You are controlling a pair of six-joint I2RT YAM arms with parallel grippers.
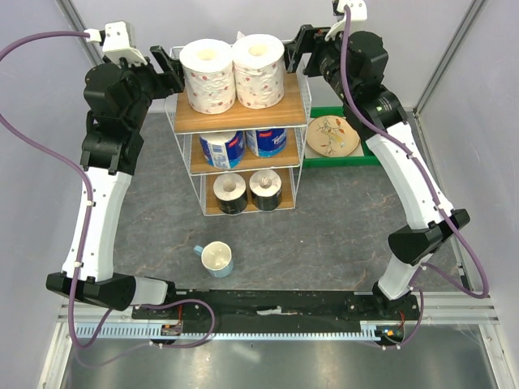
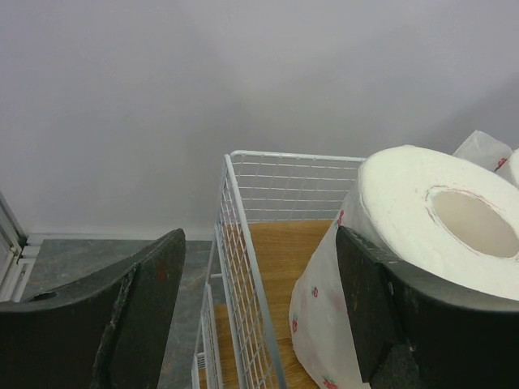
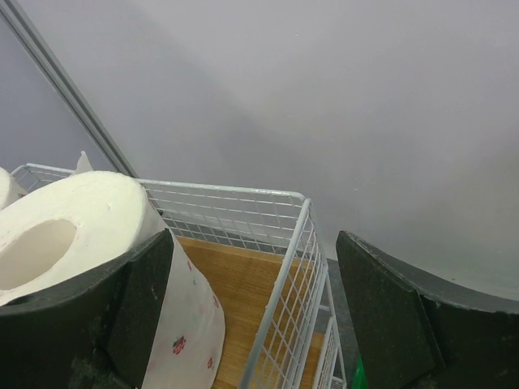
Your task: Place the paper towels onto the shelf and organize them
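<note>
Six paper towels [image 1: 208,74] are sitting in pairs on the shelf [image 1: 280,113]: red-speckled on top, blue-wrapped in the middle, dark-wrapped at the bottom. Left gripper [image 2: 259,243] and right gripper [image 3: 253,243] are gaping wide, gripping nothing, each straddling one wire side of the top tier. Only the overhead view is showing the lower tiers; finger-to-roll contact cannot be told.

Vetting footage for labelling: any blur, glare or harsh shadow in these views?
Top external: sharp, evenly lit, soft shadow beside the shelf. Left wrist: near fingers dark and slightly soft; speckled roll bright, not blown out. Right wrist: same, shelf mesh crisp.
</note>
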